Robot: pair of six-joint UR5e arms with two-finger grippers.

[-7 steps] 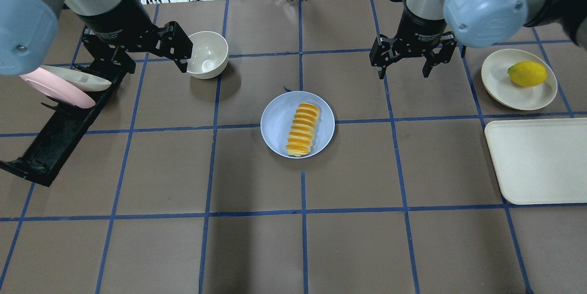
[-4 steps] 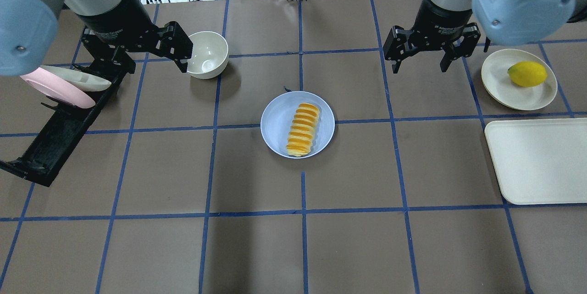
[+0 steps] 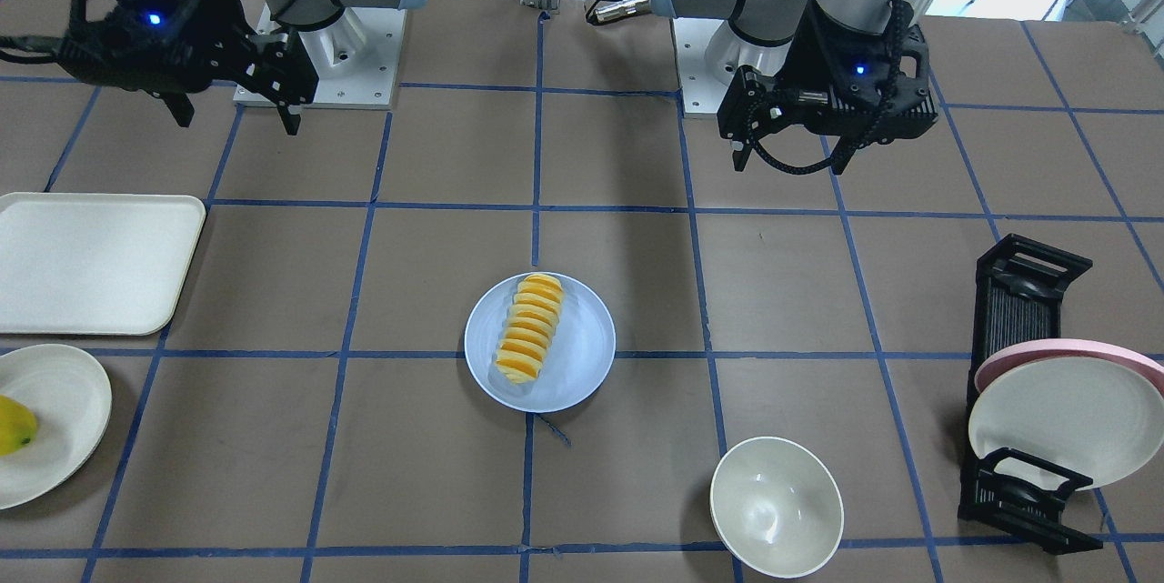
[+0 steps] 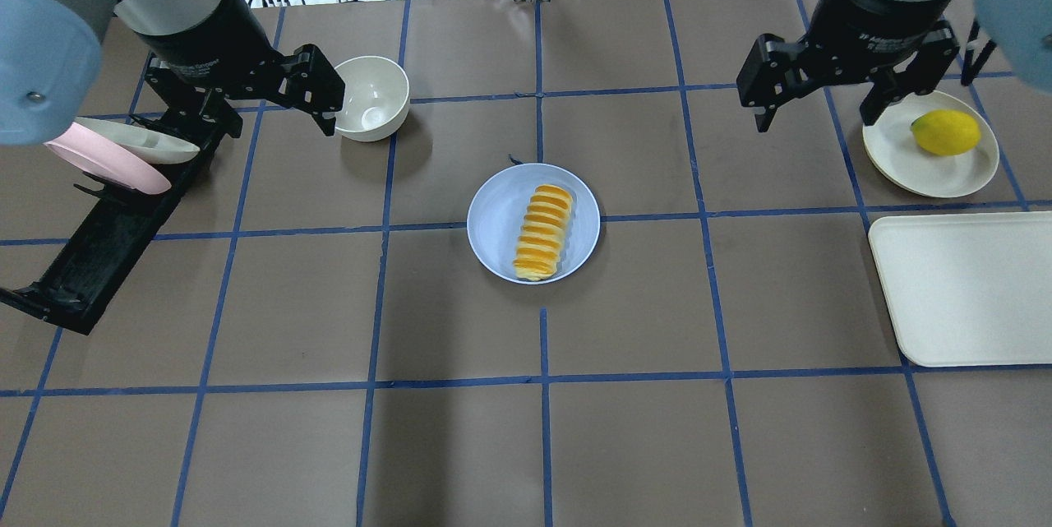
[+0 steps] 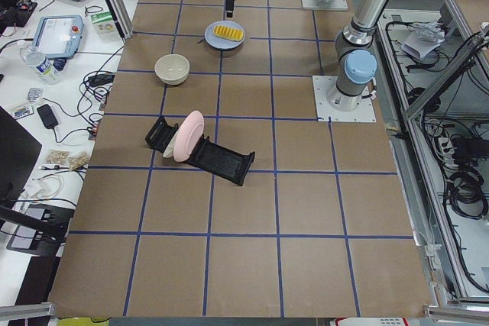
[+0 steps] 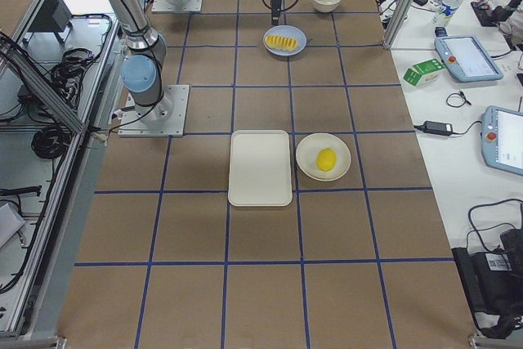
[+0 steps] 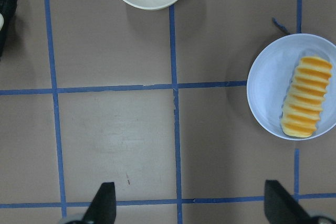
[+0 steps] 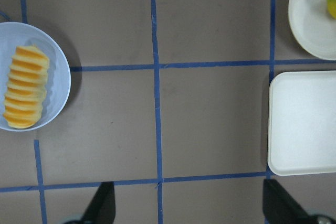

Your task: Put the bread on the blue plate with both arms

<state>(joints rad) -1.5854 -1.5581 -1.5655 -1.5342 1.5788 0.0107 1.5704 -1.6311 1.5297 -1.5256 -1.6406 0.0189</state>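
The bread (image 4: pixel 542 233), a ridged orange-topped loaf, lies on the blue plate (image 4: pixel 493 223) at the table's middle. It also shows in the front view (image 3: pixel 529 326) on the plate (image 3: pixel 582 356), in the left wrist view (image 7: pixel 307 97) and in the right wrist view (image 8: pixel 25 86). My left gripper (image 4: pixel 275 112) hangs open and empty high up near the white bowl, left of the plate. My right gripper (image 4: pixel 814 109) hangs open and empty high up, right of the plate beside the lemon plate. Neither touches the bread.
A white bowl (image 4: pixel 371 97) stands back left. A black rack (image 4: pixel 99 223) holds a pink plate (image 4: pixel 103 157) and a cream plate at the left. A cream plate (image 4: pixel 929 157) with a yellow fruit (image 4: pixel 945 132) and a cream tray (image 4: pixel 966 288) lie at the right.
My right gripper has moved right and away from the blue plate, toward the lemon plate, staying open. The left gripper, bread and plate have not moved.
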